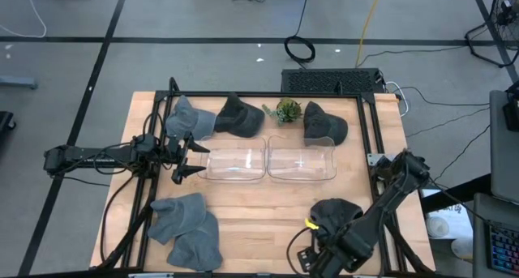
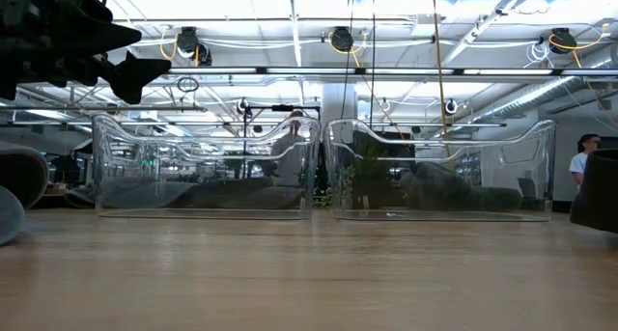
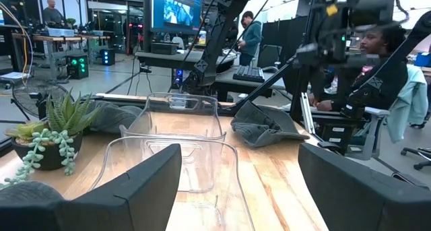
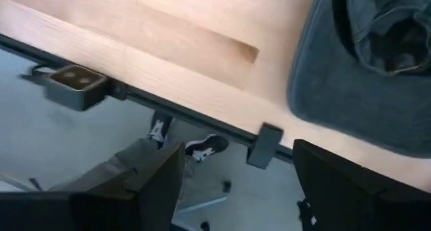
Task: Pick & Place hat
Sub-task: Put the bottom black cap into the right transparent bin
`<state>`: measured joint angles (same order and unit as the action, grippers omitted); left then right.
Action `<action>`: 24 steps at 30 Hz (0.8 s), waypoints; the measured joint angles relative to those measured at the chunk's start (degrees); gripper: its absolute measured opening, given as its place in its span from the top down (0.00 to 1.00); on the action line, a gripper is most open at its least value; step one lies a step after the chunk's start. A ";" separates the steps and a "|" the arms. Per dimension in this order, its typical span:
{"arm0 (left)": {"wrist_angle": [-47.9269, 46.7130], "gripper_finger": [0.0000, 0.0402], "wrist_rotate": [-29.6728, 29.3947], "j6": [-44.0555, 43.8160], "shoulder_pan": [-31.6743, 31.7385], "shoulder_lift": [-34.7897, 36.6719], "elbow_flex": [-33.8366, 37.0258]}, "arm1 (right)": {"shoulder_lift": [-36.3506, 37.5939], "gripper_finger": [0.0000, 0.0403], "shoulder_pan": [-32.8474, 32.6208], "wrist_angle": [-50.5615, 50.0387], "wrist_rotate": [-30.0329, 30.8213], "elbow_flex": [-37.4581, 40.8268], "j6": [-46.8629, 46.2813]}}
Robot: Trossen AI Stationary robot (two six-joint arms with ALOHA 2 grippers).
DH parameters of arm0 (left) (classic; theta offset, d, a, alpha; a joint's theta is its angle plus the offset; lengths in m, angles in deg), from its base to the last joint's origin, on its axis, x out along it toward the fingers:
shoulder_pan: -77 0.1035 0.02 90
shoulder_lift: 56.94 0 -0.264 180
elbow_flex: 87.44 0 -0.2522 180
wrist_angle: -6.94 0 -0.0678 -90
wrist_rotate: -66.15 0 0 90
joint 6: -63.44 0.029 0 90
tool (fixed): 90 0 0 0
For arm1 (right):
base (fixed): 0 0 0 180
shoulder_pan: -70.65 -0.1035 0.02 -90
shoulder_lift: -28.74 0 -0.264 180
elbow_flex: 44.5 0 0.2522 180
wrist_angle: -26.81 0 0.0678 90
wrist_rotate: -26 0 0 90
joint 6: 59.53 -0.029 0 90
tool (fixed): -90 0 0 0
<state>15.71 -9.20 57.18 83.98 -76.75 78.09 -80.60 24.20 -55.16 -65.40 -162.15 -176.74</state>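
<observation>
Several hats lie on the wooden table. A dark grey hat (image 1: 336, 213) (image 4: 363, 62) rests crown-up near the front right. My right gripper (image 1: 323, 254) (image 4: 237, 150) hangs open above the table's near edge, just beside that hat, pointing steeply down with nothing between its fingers. My left gripper (image 1: 185, 158) (image 3: 239, 153) waits open and level at the left, facing two clear bins (image 1: 235, 163) (image 1: 302, 160). Blue-grey hats (image 1: 182, 217) (image 1: 199, 247) lie at the front left. Three more hats (image 1: 190, 116) (image 1: 240, 116) (image 1: 324, 122) lie along the far edge.
A small potted plant (image 1: 286, 110) (image 3: 47, 133) stands at the far edge between two hats. Black frame rails (image 4: 202, 103) run along the table's edges. A person's shoes (image 4: 202, 147) show on the floor below the near edge. People sit and stand beyond the table's right side (image 3: 377, 56).
</observation>
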 joint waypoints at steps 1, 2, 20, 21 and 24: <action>0.00 0.24 0.00 0.00 0.00 0.02 0.00 | 0.00 0.34 0.00 0.66 -0.30 1.19 0.02; 0.02 0.24 0.00 0.00 0.00 0.01 0.00 | 0.00 0.34 -0.01 1.26 -0.38 2.27 0.02; 0.00 0.24 -0.01 0.00 0.00 0.00 0.00 | -2.63 0.34 -0.11 5.58 -1.98 10.86 0.02; 0.00 0.24 0.00 0.00 0.00 0.02 0.00 | -3.36 0.34 -0.11 6.42 -2.48 10.88 0.03; 0.00 0.24 -0.01 0.00 0.00 0.00 0.00 | -4.80 0.34 -0.33 7.50 -4.62 10.84 -0.01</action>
<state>15.71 -9.21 57.18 83.98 -76.75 78.09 -85.40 23.87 -47.66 -70.02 -151.31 -176.75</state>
